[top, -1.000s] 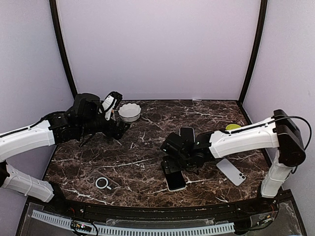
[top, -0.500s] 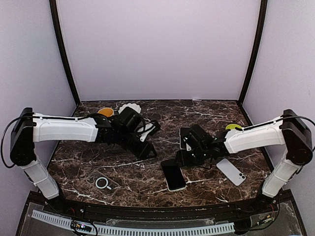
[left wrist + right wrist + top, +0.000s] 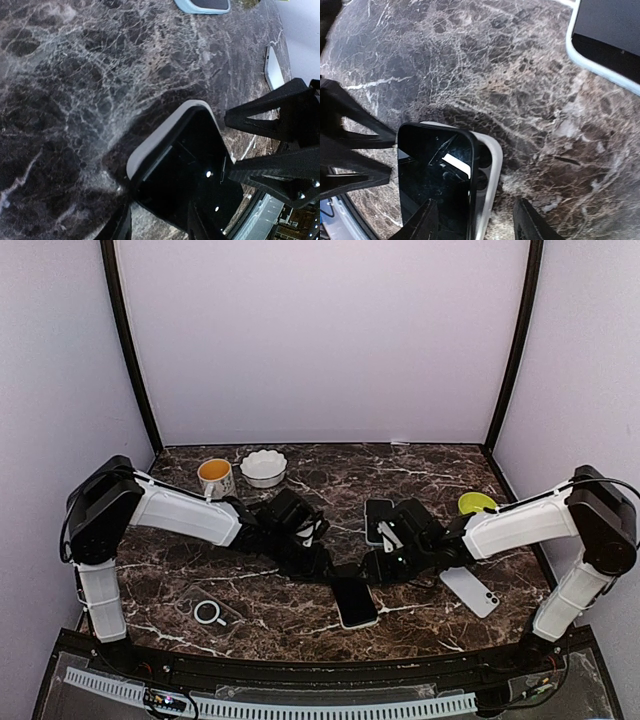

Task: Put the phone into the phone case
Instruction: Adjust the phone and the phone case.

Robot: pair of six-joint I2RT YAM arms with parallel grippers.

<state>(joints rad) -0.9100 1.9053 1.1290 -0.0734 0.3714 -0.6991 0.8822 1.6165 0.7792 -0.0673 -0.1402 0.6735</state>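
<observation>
Now your phone (image 3: 355,602) lies lower centre on the bench (image 3: 300,625), phone case (image 3: 205,612) lower left. Your right end effector (image 3: 476,222) straddles the phone half open; your left end effector (image 3: 159,226) brackets its corner, grip unclear.

Three phones (image 3: 355,602) (image 3: 379,521) (image 3: 470,590); two cases (image 3: 208,612) (image 3: 487,170); one mug (image 3: 215,477); one white bowl (image 3: 264,468); one green dish (image 3: 475,503).

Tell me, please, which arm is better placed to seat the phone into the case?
Probably the right. The right tool straddles the phone and the phone case rim showing beside it, so closing may seat them. The left tool sits at only one corner.
</observation>
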